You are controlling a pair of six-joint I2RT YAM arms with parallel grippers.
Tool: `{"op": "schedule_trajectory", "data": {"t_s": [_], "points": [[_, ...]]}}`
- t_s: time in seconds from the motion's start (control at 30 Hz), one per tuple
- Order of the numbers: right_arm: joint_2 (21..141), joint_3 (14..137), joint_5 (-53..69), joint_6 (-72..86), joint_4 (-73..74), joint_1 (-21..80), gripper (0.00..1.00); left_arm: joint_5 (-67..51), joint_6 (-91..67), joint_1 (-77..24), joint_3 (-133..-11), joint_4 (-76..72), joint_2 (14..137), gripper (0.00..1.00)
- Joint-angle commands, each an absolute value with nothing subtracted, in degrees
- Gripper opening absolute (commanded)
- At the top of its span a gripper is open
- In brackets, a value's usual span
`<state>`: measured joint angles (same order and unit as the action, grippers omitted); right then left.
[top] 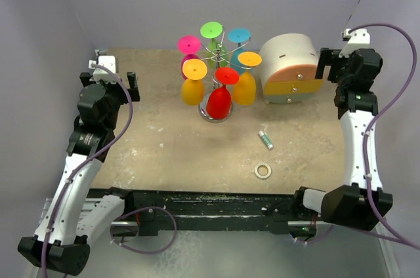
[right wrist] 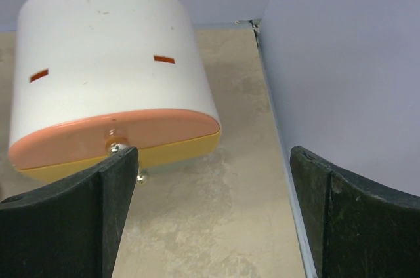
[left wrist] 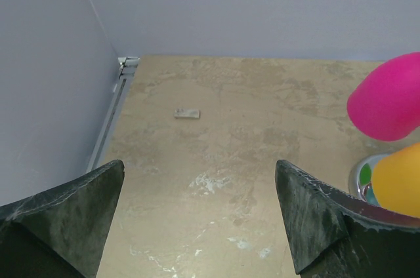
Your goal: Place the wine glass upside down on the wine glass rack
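Observation:
The chrome wine glass rack (top: 216,61) stands at the back middle of the table with several coloured wine glasses hanging upside down on it: pink (top: 189,46), green (top: 211,29), teal (top: 239,35), two yellow-orange ones (top: 193,84) (top: 246,81) and a red one (top: 220,94) in front. My left gripper (top: 118,80) is open and empty at the far left, well apart from the rack. In the left wrist view the pink glass (left wrist: 387,98) and an orange glass (left wrist: 397,179) show at the right edge. My right gripper (top: 326,63) is open and empty beside the drawer box.
A round white-and-orange drawer box (top: 289,68) stands right of the rack; it fills the upper left of the right wrist view (right wrist: 105,61). A small white-and-green tube (top: 265,139) and a tape ring (top: 263,171) lie on the table nearer the front. Walls close both sides.

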<state>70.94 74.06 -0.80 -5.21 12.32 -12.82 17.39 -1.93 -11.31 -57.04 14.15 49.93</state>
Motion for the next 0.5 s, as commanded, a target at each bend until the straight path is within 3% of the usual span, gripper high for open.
{"op": "schedule_trajectory", "data": {"t_s": [0.0, 0.13, 0.47], "points": [[66.04, 75.90, 2.54, -4.72, 14.80, -13.10, 1.00, 13.58, 1.20, -11.07, -57.51, 11.00, 46.83, 0.99], [59.64, 72.85, 1.89, -6.31, 13.00, -13.05, 1.00, 12.30, 3.92, -11.07, -60.42, 15.46, 45.74, 0.99], [46.12, 63.89, 16.07, -11.13, 18.23, -13.10, 1.00, 7.17, 4.41, -9.03, -59.59, 20.05, 42.23, 0.99]]}}
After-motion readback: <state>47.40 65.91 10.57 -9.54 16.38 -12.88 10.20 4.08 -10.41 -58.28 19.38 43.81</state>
